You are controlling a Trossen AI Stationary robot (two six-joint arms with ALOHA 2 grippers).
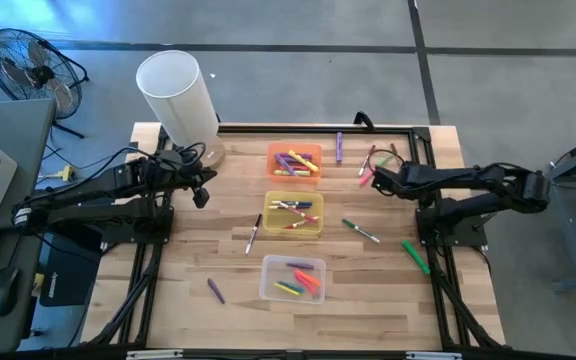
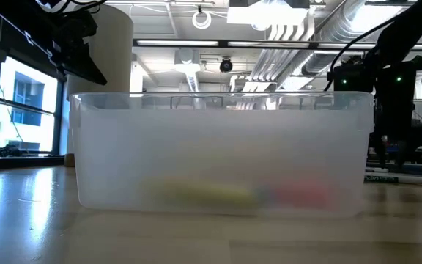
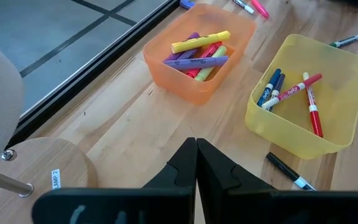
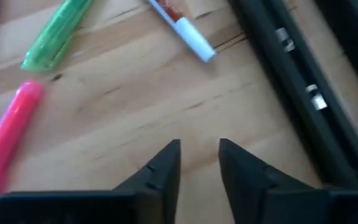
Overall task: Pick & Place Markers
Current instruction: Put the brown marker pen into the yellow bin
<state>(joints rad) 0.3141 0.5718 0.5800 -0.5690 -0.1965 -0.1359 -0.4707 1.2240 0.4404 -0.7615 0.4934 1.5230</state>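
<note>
Loose markers lie flat on the wooden table: a pink one, a green one and a white-bodied one at the far right. My right gripper hovers open just above the bare wood beside them, nothing between its fingers. More markers fill the orange bin, the yellow bin and the clear bin. Others lie singly: purple, black-and-white, purple, green, green. My left gripper waits shut above the table's far left.
A white cylinder lamp on a round wooden base stands at the far left corner. Black frame rails run along the table's right edge close to my right gripper. In the low view the clear bin fills the foreground.
</note>
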